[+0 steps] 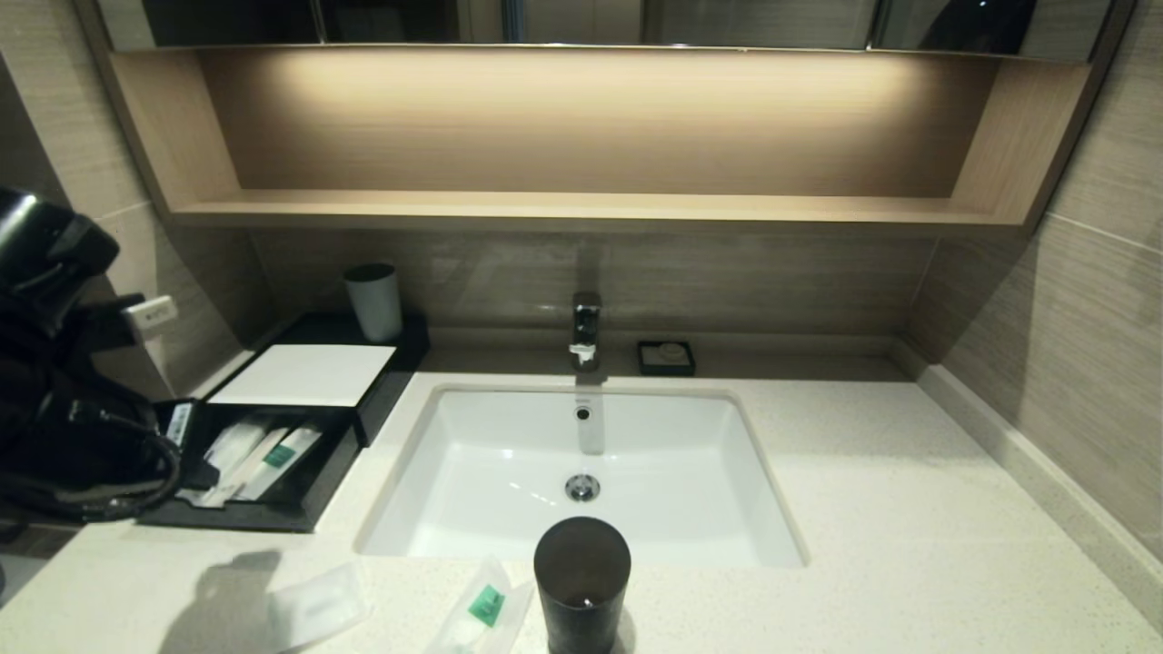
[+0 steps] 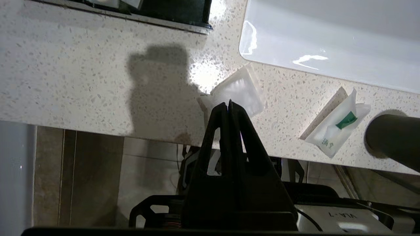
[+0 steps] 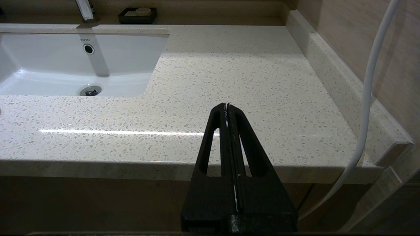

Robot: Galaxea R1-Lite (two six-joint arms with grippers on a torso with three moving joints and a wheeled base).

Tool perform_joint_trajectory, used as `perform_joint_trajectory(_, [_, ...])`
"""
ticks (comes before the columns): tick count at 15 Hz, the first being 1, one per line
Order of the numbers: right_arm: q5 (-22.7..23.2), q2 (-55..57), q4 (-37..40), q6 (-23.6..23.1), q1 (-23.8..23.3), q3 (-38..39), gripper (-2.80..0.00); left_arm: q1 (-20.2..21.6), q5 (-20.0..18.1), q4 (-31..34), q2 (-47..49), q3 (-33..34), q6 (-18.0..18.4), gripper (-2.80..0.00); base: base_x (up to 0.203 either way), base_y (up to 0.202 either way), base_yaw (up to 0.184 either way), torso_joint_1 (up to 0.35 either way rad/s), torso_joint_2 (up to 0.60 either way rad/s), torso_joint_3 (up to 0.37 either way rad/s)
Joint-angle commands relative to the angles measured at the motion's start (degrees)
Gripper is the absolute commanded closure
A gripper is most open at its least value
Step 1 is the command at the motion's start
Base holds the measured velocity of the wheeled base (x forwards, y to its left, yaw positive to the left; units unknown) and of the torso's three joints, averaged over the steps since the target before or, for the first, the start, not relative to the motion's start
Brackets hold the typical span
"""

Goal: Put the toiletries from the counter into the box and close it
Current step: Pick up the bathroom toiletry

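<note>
The black box [image 1: 386,363] with a white top panel stands at the counter's back left. Its front tray [image 1: 309,509] is pulled out and holds several white packets [image 1: 263,454]. A squarish translucent packet [image 1: 318,604] lies on the counter [image 1: 863,509] near the front edge; it also shows in the left wrist view [image 2: 241,88]. A long packet with a green label [image 1: 486,607] lies beside it, also in the left wrist view [image 2: 338,126]. My left gripper [image 2: 228,103] is shut and empty, held above the counter's front edge near the squarish packet. My right gripper [image 3: 227,105] is shut and empty, over the counter's front right.
A dark cylindrical cup [image 1: 581,581] stands at the front, right of the long packet. The white basin [image 1: 581,472] and faucet [image 1: 586,327] are in the middle. A small black dish [image 1: 666,357] sits behind. A pale cup [image 1: 374,300] stands on the back of the box. My left arm [image 1: 54,409] is left of the tray.
</note>
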Motion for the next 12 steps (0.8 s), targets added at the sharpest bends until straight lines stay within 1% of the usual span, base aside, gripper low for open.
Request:
perform_joint_trajectory(1, [0.01, -0.09, -0.01, -0.01, 0.01, 0.09, 0.00, -0.48, -0.23, 0.36, -0.82, 2.89, -1.27, 0.00, 0.000, 0.000, 0.000, 0.000, 0.00, 0.000])
perform_joint_trajectory(3, [0.01, -0.01, -0.01, -0.01, 0.01, 0.09, 0.00, -0.58, -0.53, 0.38, -0.35, 5.49, -2.39, 0.00, 0.000, 0.000, 0.000, 0.000, 0.00, 0.000])
perform_joint_trajectory(5, [0.01, -0.02, -0.01, -0.01, 0.01, 0.09, 0.00, -0.61, -0.85, 0.08, -0.01, 8.28, -2.43, 0.00, 0.000, 0.000, 0.000, 0.000, 0.00, 0.000])
perform_joint_trajectory(6, [0.01, -0.09, -0.01, -0.01, 0.01, 0.09, 0.00, -0.61, -2.05, -0.13, 0.19, 9.12, -2.60, 0.00, 0.000, 0.000, 0.000, 0.000, 0.00, 0.000])
perform_joint_trajectory(8, [0.01, -0.09, -0.01, -0.01, 0.01, 0.09, 0.00, -0.56, -4.81, -0.17, 1.31, 9.36, -5.23, 0.00, 0.000, 0.000, 0.000, 0.000, 0.00, 0.000])
perform_joint_trajectory(9, [0.01, -0.09, -0.01, -0.01, 0.01, 0.09, 0.00, -0.53, -5.45, -0.02, 1.96, 9.74, -5.79, 0.00, 0.000, 0.000, 0.000, 0.000, 0.00, 0.000])
perform_joint_trajectory(12, [0.01, -0.01, -0.01, -0.01, 0.01, 0.09, 0.00, -0.56, -5.42, -0.24, 2.63, 11.43, -5.85, 0.00, 0.000, 0.000, 0.000, 0.000, 0.00, 0.000])
